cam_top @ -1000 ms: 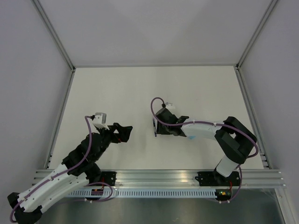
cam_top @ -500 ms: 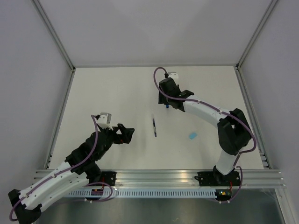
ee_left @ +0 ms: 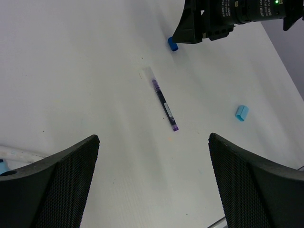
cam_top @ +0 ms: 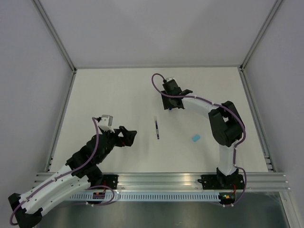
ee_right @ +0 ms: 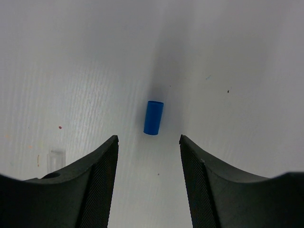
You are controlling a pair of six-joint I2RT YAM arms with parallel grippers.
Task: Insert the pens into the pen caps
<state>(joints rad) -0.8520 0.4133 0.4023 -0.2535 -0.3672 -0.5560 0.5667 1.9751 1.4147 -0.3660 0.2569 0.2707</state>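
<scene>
Hovering over the small dark blue cylindrical cap (ee_right: 153,118) on the white table (ee_right: 71,57), right gripper (ee_right: 148,142) released, not touching it, left gripper (ee_left: 153,137) spread wide and empty, thin dark pen (ee_left: 164,103) lying between both arms.

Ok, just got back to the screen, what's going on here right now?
Nothing is held yet. The right gripper hangs open over the dark blue cap, which lies on the table just ahead of its fingertips. The left gripper hovers wide open on the near side, facing a dark pen lying loose mid-table. The light blue cap lies alone off to the right. Two pens show.
</scene>
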